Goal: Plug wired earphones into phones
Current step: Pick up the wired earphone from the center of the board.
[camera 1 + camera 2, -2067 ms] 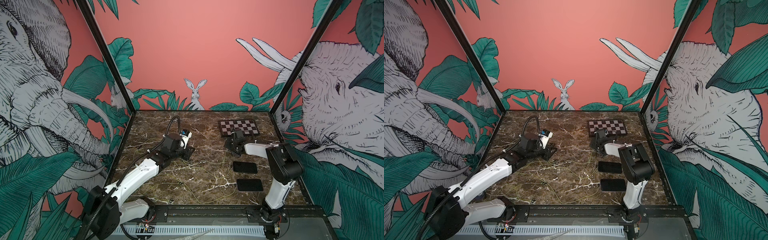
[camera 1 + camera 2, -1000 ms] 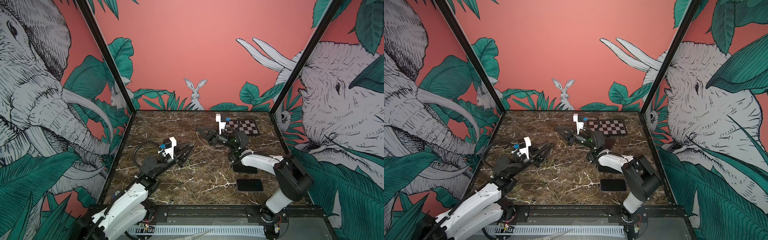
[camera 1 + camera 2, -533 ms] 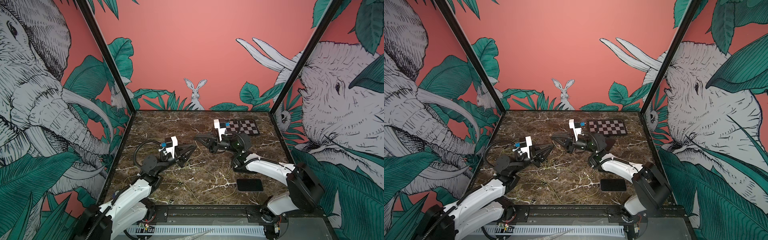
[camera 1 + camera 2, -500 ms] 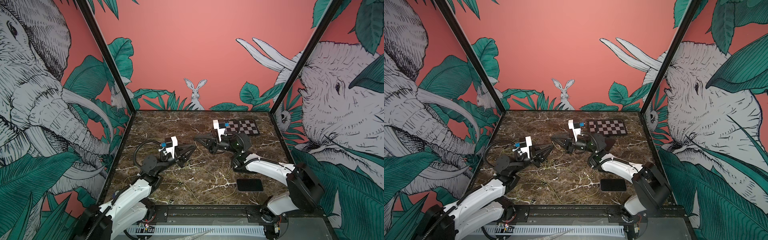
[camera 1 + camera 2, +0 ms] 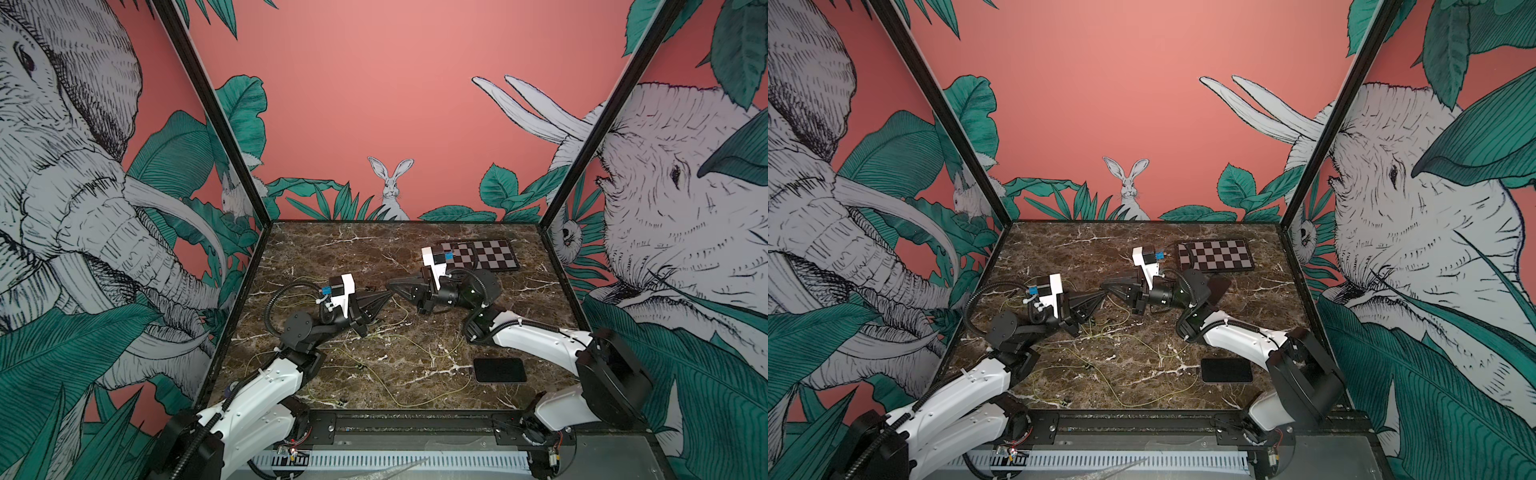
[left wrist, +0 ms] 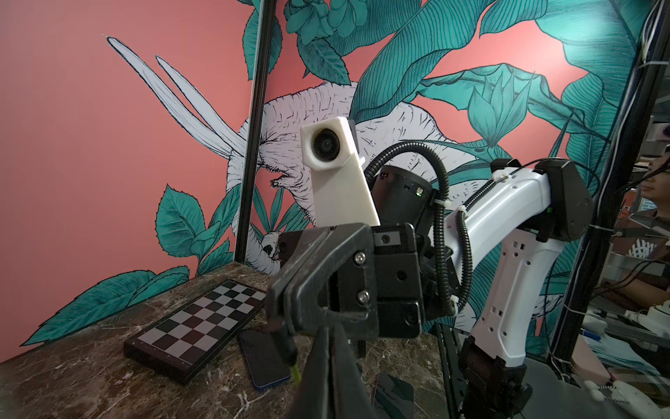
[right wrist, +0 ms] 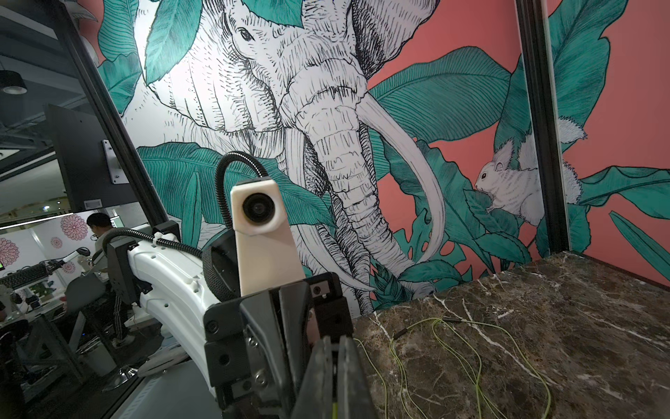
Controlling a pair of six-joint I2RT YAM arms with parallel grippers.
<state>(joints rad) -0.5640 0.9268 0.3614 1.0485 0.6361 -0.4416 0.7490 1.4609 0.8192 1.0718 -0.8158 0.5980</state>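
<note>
the right gripper [image 5: 390, 286] is pinched together on the dark plug [image 6: 284, 344] of one set of earphones, and its yellow-green cord [image 6: 295, 373] hangs below the tips. the left gripper [image 5: 387, 293] meets it tip to tip in the air above the marble table [image 5: 332, 249], jaws together as well; whether they nip the cord or only sit beside it i cannot tell. the other wired earphones [image 7: 435, 320] lie loose across the table. one phone [image 5: 500, 370] lies flat near the front, a second phone [image 6: 264, 357] is just beside the checkerboard plate [image 6: 195, 326], and a third dark slab [image 6: 393, 395] by the right arm is probably a phone too. no phone shows a plug in it, so i judge all the plugging is yet to do. no box or tray is in view.
</note>
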